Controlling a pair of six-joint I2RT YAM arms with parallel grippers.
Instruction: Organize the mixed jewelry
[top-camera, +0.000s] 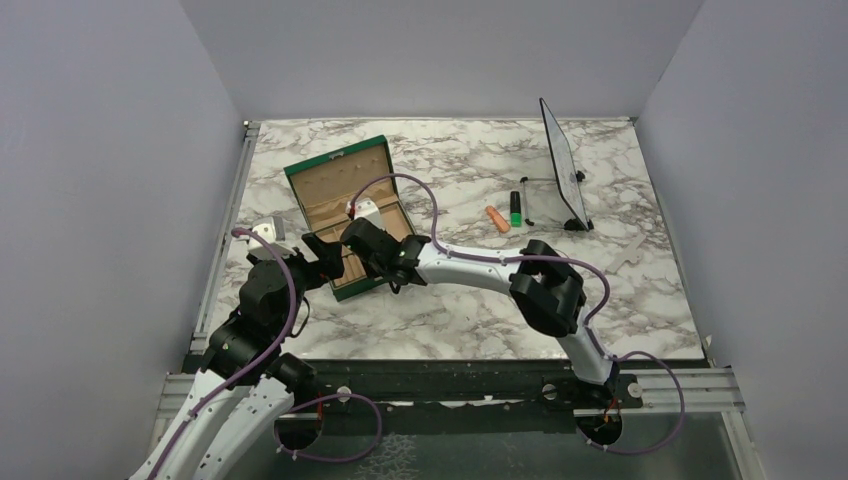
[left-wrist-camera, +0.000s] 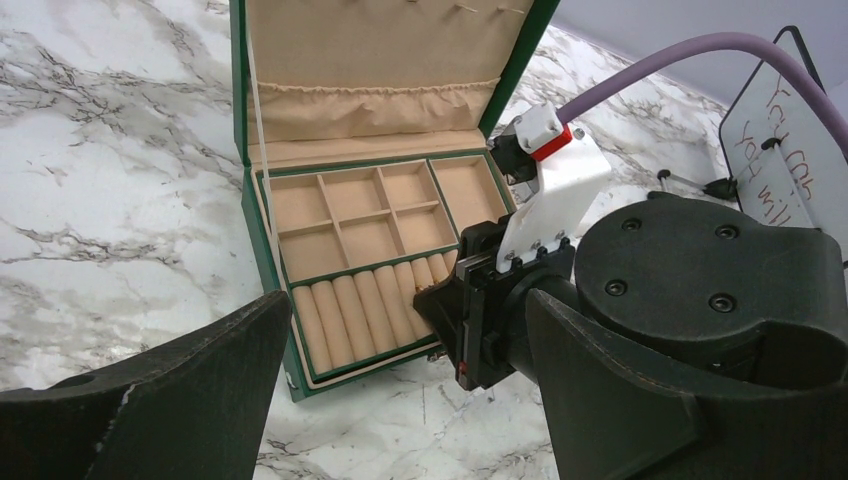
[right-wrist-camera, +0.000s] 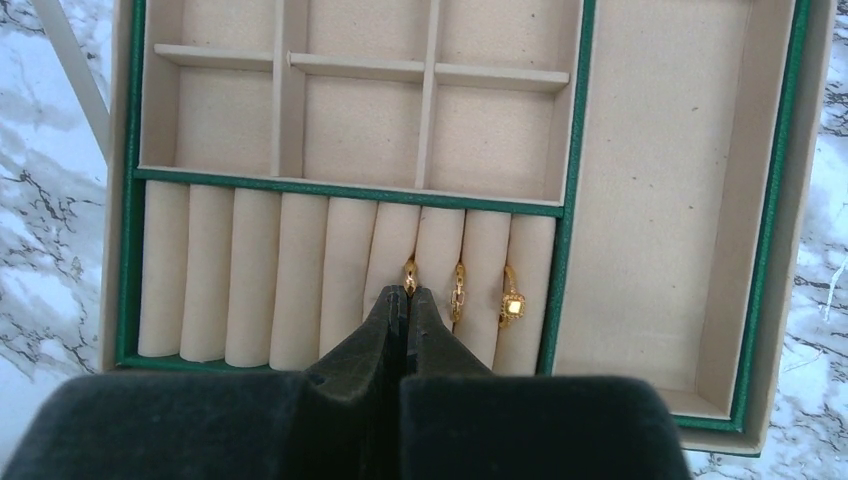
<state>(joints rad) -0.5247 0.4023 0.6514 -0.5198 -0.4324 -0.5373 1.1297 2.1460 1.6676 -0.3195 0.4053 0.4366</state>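
Note:
An open green jewelry box (right-wrist-camera: 570, 200) lies under my right gripper (right-wrist-camera: 408, 292), which is shut. The near end of a small gold ring (right-wrist-camera: 409, 270) sits pinched in its fingertips, over a slot between the beige rolls. Two more gold rings (right-wrist-camera: 458, 290) (right-wrist-camera: 512, 305) sit in the slots to its right. The square compartments and the long side compartment hold nothing. My left gripper (left-wrist-camera: 400, 420) hangs open just in front of the box (left-wrist-camera: 265, 260), above bare marble, with the right gripper (left-wrist-camera: 470, 320) ahead of it. The chain necklace is out of view.
The box lid (top-camera: 335, 170) stands open at the back. An orange cylinder (top-camera: 497, 219) and a green-and-black marker (top-camera: 516, 208) lie right of the box. A small whiteboard on a stand (top-camera: 563, 165) stands to the right of them. Grey walls enclose the marble table (top-camera: 450, 310).

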